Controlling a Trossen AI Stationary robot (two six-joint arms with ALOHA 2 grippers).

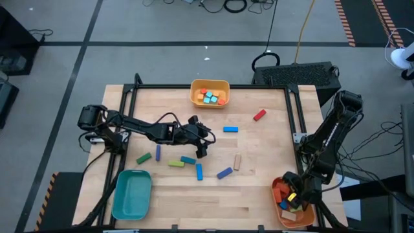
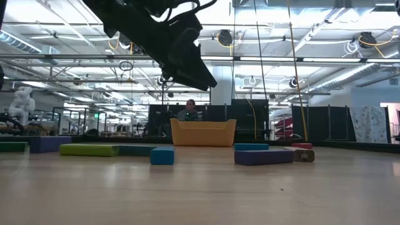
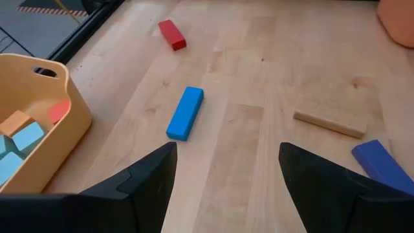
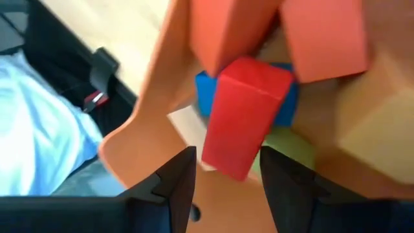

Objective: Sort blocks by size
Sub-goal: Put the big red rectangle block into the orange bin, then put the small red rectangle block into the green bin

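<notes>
Blocks (image 1: 230, 129) scattered, painted bricks (mixed colours); right pincer (image 4: 223, 175) released over red block (image 4: 242, 116); left pincer (image 3: 223, 178) released.

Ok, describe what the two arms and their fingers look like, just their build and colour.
Both arms are dark, almost black, jointed in slim segments with loose black cables looped alongside. The left gripper ends in two broad, flat, matte black fingers with angled tips. The right gripper has the same black wedge-shaped fingers. No markings show on the fingers.
</notes>
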